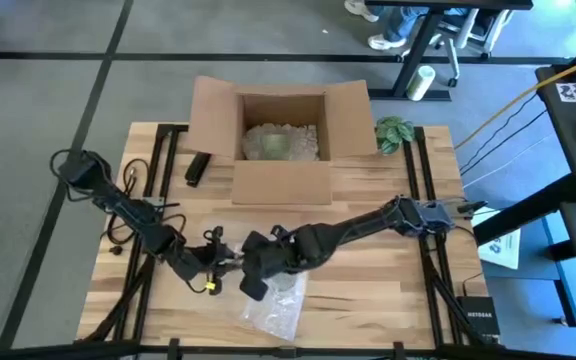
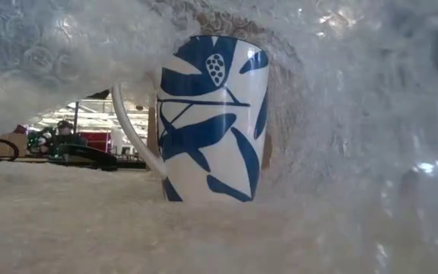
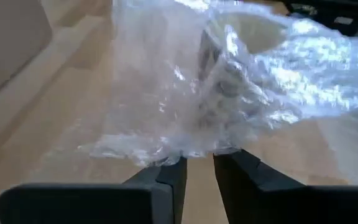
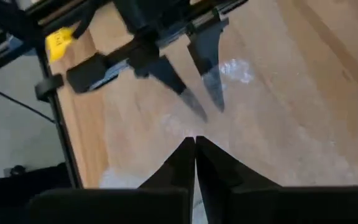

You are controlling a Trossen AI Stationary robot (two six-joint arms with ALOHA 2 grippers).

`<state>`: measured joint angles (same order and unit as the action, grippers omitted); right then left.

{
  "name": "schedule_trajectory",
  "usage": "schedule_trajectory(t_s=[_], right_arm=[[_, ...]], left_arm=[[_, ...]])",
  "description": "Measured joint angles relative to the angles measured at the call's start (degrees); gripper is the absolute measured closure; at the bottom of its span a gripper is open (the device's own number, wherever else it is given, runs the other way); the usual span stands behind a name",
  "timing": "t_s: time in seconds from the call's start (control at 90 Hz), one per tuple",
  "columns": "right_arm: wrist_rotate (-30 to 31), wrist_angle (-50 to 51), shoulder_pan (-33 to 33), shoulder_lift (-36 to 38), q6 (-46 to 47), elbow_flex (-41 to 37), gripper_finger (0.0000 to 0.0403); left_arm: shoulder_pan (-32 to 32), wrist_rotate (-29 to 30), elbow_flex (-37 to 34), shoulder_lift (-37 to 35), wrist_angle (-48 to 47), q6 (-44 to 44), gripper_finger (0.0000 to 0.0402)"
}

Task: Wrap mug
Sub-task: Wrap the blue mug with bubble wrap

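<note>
Four views give us the moment, and we take them in turn. From above, we see both arms meet over a sheet of bubble wrap (image 1: 276, 305) lying at the near edge of the wooden table (image 1: 368, 280). The left gripper (image 1: 220, 260) comes in from the left and the right gripper (image 1: 258, 272) from the right, close together at the sheet's upper edge. An open cardboard box (image 1: 280, 125) sits at the far side, well apart from the work.

At table height, we find the mug (image 2: 211, 118), white with blue leaf patterns, standing upright with its handle toward the picture's left. Wrap rises behind it and over its top and lies in front of its base, yet the facing side is bare.

Past the left wrist, we see that gripper's fingers (image 3: 166, 180) nearly closed, with the wrap's edge bunched just above the tips; we judge it pinched there, though the contact is hard to confirm.

Past the right wrist, that arm's own fingers (image 4: 188, 165) are pressed together on a thin edge of film, and the left gripper's tips show just beyond.

We judge the wrapping partly done: the mug sits on the sheet with wrap drawn up around it, but closing the front and securing it remain.
</note>
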<state>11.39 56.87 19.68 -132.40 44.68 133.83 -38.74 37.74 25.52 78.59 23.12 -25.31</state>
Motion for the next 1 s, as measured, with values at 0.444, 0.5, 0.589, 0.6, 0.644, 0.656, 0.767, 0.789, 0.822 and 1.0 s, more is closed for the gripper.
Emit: schedule_trajectory(t_s=[0.444, 0.5, 0.589, 0.6, 0.644, 0.656, 0.767, 0.789, 0.822, 1.0], right_arm=[[0.67, -1.24, -0.19, -0.76, -4.21, -0.01, 0.0403], [2.40, -2.52, -0.19, -0.76, -5.62, -0.01, 0.0403], [3.57, -4.58, -0.19, -0.76, -7.47, -0.01, 0.0403], [3.56, -4.58, -0.21, -0.74, -7.48, 0.00, 0.0403], [3.47, -4.30, -0.21, -0.80, -7.53, 0.01, 0.0403], [3.42, -4.24, -0.21, -0.96, -7.51, 0.01, 0.0403], [1.77, -0.65, -0.21, -1.42, -4.40, -0.06, 0.0403], [1.22, 0.11, -0.21, -1.44, -3.93, -0.06, 0.0403], [0.88, 1.38, -0.21, -1.43, -2.94, -0.06, 0.0403], [-1.81, 7.20, -0.06, -1.37, 1.58, -0.03, 0.0403]], left_arm=[[0.79, -0.62, 0.04, 0.00, 13.32, 10.26, 0.0341], [1.12, -1.76, 0.04, 0.00, 13.70, 10.32, 0.0341], [1.46, -2.90, 0.04, 0.00, 13.58, 9.61, 0.0341], [1.46, -2.93, 0.04, 0.00, 13.61, 9.55, 0.0341], [1.48, -2.96, 0.04, 0.00, 13.61, 9.44, 0.0341], [1.48, -2.96, 0.04, 0.00, 13.61, 9.44, 0.0341], [1.46, -3.02, 0.03, 0.00, 13.56, 9.44, 0.0341], [1.46, -3.04, 0.04, 0.00, 13.55, 9.45, 0.0341], [1.46, -3.04, 0.04, 0.00, 13.55, 9.50, 0.0341], [1.46, -3.04, 0.02, 0.00, 13.56, 9.57, 0.0341]])
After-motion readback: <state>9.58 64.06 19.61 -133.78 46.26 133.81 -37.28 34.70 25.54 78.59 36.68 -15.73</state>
